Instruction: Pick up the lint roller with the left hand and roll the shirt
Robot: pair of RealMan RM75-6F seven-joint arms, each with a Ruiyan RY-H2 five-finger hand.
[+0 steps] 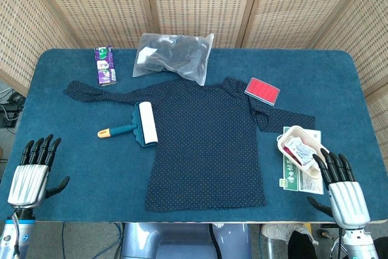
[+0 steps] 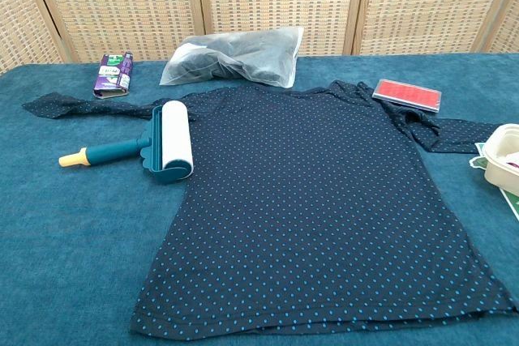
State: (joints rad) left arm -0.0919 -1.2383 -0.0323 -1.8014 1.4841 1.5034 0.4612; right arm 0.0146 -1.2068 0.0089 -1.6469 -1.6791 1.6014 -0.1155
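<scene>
A dark blue dotted shirt (image 1: 203, 137) (image 2: 316, 200) lies spread flat across the blue table. The lint roller (image 1: 140, 123) (image 2: 158, 145) has a white roll, a teal frame and a yellow-tipped handle; it lies on the shirt's left edge, its handle pointing left over the table. My left hand (image 1: 33, 168) hovers at the table's front left corner, fingers straight and apart, holding nothing, well short of the roller. My right hand (image 1: 342, 183) sits at the front right corner, likewise open and empty. Neither hand appears in the chest view.
A clear bag of dark cloth (image 1: 174, 57) (image 2: 235, 58) lies behind the shirt's collar. A purple packet (image 1: 105, 65) (image 2: 113, 73) sits at the back left. A red flat case (image 1: 262, 90) (image 2: 407, 94) rests on the right sleeve. A white tray (image 1: 298, 150) on a leaflet sits near my right hand.
</scene>
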